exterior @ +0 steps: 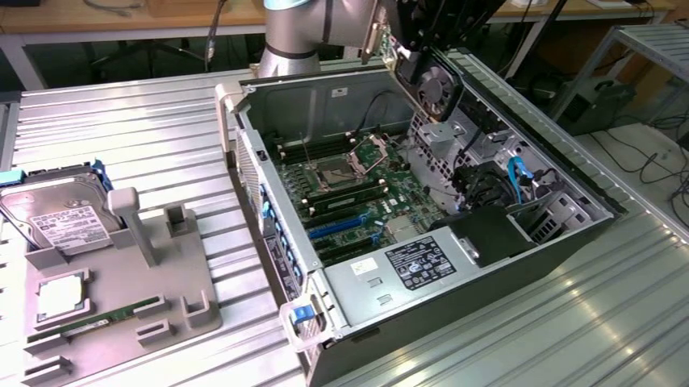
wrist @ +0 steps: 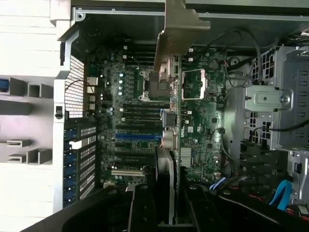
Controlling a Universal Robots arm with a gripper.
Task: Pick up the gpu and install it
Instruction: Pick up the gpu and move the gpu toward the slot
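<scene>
The gpu (exterior: 436, 87) hangs upright above the far end of the open computer case (exterior: 560, 173), its black round fan facing the exterior view's right and its silver end bracket (exterior: 373, 40) towards the left. My gripper (exterior: 420, 58) is shut on the card's upper edge. In the wrist view the gpu (wrist: 175, 121) appears edge-on between my dark fingers (wrist: 142, 208), with its bracket (wrist: 181, 26) over the case's back wall. It is held clear above the motherboard (wrist: 203, 125) and apart from the blue expansion slots (wrist: 137, 137).
Left of the case, a grey fixture (exterior: 161, 282) holds a silver hard drive (exterior: 60, 218), a square processor (exterior: 60, 294) and a narrow RAM stick (exterior: 97, 322). Inside the case are a black box (exterior: 490, 234), blue cables (exterior: 517, 181) and a drive cage (wrist: 289, 96). Everything rests on a ribbed metal table (exterior: 129, 137).
</scene>
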